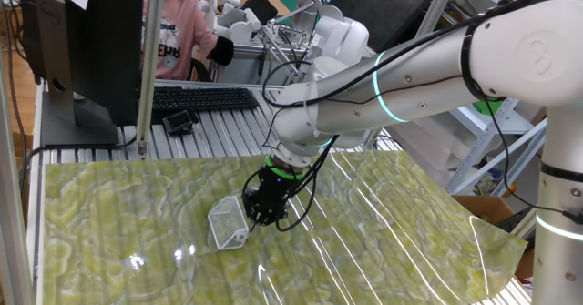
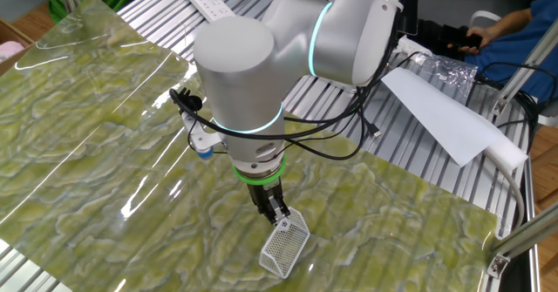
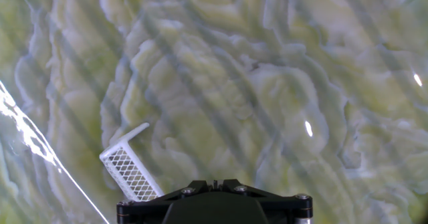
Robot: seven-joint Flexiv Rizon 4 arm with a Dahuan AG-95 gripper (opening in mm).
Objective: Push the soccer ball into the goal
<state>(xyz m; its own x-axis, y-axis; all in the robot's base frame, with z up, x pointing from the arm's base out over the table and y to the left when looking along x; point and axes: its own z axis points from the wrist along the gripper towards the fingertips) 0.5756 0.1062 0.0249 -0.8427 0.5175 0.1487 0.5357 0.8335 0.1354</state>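
white mesh wedge-shaped mini goal (image 1: 229, 223) sat on the glossy green marbled table cover (image 1: 109, 214). black two-finger gripper (image 1: 259, 216) hung right beside the goal, couldn't tell if its fingers were clenched or spread. tiny soccer ball didn't show up in any view.

the table cover (image 1: 392, 223) is a glossy sheet printed with a green-and-cream marbled pattern; light streaks glare off it beside the goal (image 1: 228, 223). the goal shows a white frame and fine white mesh, probably plastic, though the view is too small to be sure. the gripper (image 1: 260, 216) looks matt black, and the arm (image 1: 428, 82) above it is smooth, satin white-grey casing. beyond the cover, behind the goal, bare ribbed metal slats (image 1: 228, 132) have a dull silver finish.
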